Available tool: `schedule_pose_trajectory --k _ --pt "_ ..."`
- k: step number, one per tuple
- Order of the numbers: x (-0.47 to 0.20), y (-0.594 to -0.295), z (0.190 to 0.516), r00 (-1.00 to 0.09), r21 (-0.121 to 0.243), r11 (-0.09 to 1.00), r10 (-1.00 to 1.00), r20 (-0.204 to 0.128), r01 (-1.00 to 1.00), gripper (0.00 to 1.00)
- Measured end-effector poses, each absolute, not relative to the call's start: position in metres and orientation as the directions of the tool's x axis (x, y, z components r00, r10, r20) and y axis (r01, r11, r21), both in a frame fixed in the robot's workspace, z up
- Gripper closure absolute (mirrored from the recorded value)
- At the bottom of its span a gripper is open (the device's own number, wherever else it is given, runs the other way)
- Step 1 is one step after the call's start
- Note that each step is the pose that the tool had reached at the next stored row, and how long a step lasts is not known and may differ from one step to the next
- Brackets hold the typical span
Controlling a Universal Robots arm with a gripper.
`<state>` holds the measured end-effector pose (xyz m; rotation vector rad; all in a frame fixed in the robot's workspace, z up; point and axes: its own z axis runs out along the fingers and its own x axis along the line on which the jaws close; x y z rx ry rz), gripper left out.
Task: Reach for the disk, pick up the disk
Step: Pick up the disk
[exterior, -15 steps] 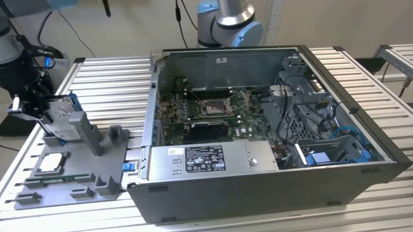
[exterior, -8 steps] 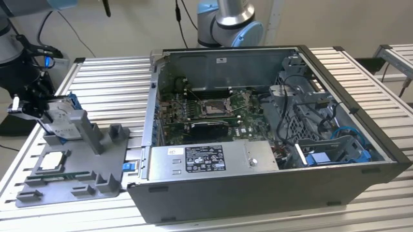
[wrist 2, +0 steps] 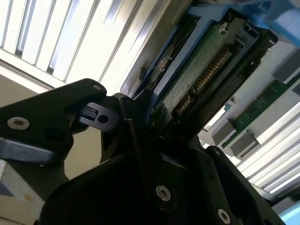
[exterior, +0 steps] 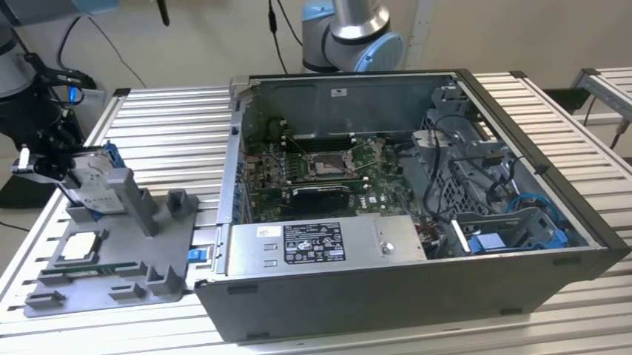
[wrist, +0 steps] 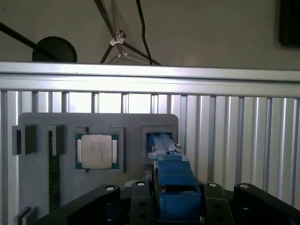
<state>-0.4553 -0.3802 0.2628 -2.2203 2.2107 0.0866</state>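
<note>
the end effector (exterior: 61, 174) sits at the exterior view's left, over the grey fixture tray (exterior: 163, 244) on the slatted counter (exterior: 168, 126). it is closed on the disk (exterior: 94, 185), which stands on edge at the tray's end, beside an upright grey post. the open computer case (exterior: 395, 296) lies just beside the tray, toward the exterior view's right. in the second wrist view, black fingers (wrist 2: 129, 117) clamp the disk's end, with its green circuit board and a blue rail showing. in the first wrist view, the disk's blue rail lies between the fingers and lines up with a tray pocket. the processor chip (wrist: 97, 151) lies in the neighbouring pocket, with a memory stick (wrist: 54, 178) beyond it.
</note>
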Motion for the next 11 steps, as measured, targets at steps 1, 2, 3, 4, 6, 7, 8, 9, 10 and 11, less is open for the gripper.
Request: schedule_pose_trajectory --k 1,2,3,4,6,7,8,9,10,11 --pt "-0.4553 -0.3802 0.2628 0.004 0.034 -0.005 -0.999 -0.042 -0.999 1.00" --pt "-0.4553 -0.3802 0.2628 0.004 0.034 -0.005 -0.999 -0.042 -0.999 1.00" --pt "-0.4553 -0.3802 0.2628 0.004 0.034 -0.005 -0.999 -0.048 -0.999 1.00" --pt "-0.4553 -0.3801 0.2627 0.004 0.034 -0.005 -0.999 -0.050 -0.999 1.00" --pt "-0.4553 -0.3801 0.2627 0.004 0.034 -0.005 -0.999 -0.048 -0.999 1.00" --pt "-0.4553 -0.3801 0.2627 0.004 0.034 -0.005 -0.999 -0.048 -0.999 1.00" --pt "-0.4553 -0.3801 0.2627 0.004 0.034 -0.005 -0.999 -0.050 -0.999 1.00" --pt "-0.4553 -0.3801 0.2627 0.004 0.034 -0.005 -0.999 -0.050 -0.999 1.00" --pt "-0.4553 -0.3801 0.2627 0.004 0.034 -0.005 -0.999 -0.049 -0.999 1.00" --pt "-0.4553 -0.3801 0.2627 0.004 0.034 -0.005 -0.999 -0.049 -0.999 1.00"
